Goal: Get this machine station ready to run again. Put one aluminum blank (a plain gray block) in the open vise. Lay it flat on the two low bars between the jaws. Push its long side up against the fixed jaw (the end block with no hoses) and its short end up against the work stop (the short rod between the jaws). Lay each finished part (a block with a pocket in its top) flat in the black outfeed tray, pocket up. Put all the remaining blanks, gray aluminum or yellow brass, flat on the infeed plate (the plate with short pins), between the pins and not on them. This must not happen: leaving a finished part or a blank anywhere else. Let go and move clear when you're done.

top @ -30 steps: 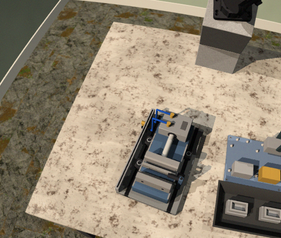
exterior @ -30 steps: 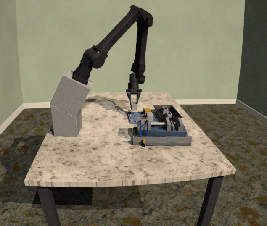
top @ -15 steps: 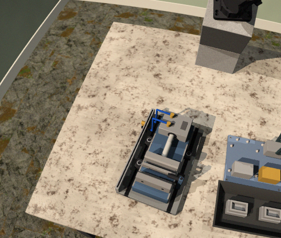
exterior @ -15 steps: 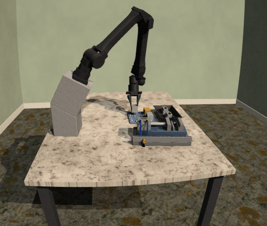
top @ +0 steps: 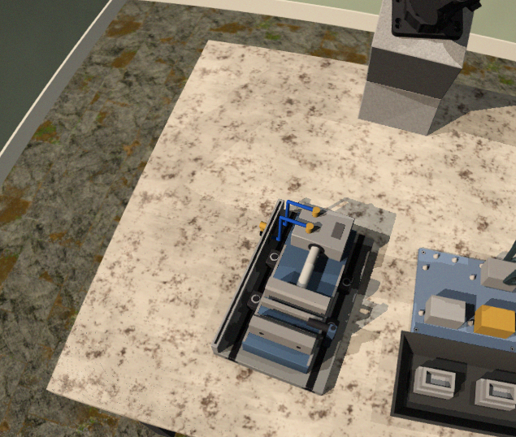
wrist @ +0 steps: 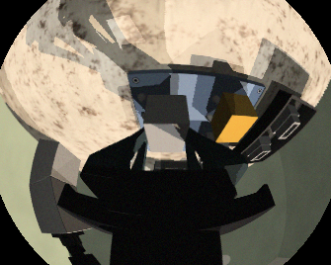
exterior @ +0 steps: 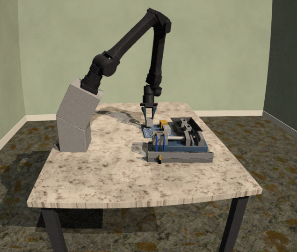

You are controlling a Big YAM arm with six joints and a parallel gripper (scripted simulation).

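Note:
My gripper (top: 512, 274) (exterior: 148, 119) (wrist: 166, 132) is shut on a plain gray aluminum blank (top: 496, 274) (exterior: 148, 123) (wrist: 165, 120). It holds the blank low over the far right corner of the blue infeed plate (top: 441, 272) (exterior: 146, 131). I cannot tell whether the blank touches the plate. A second gray blank (top: 444, 310) and a yellow brass blank (top: 494, 322) (exterior: 163, 122) (wrist: 235, 120) lie on the plate. Two pocketed finished parts (top: 433, 381) (top: 496, 393) lie pocket up in the black outfeed tray (top: 404, 375) (exterior: 194, 125). The vise (top: 296, 291) (exterior: 179, 142) stands open, with nothing between its jaws.
The vise's fixed jaw (top: 282, 335) is at its near end, with the work stop rod (top: 318, 323) beside it. The hosed end block (top: 322, 232) is at the far end. The arm's gray pedestal (top: 410, 80) (exterior: 74, 119) stands at the table's back.

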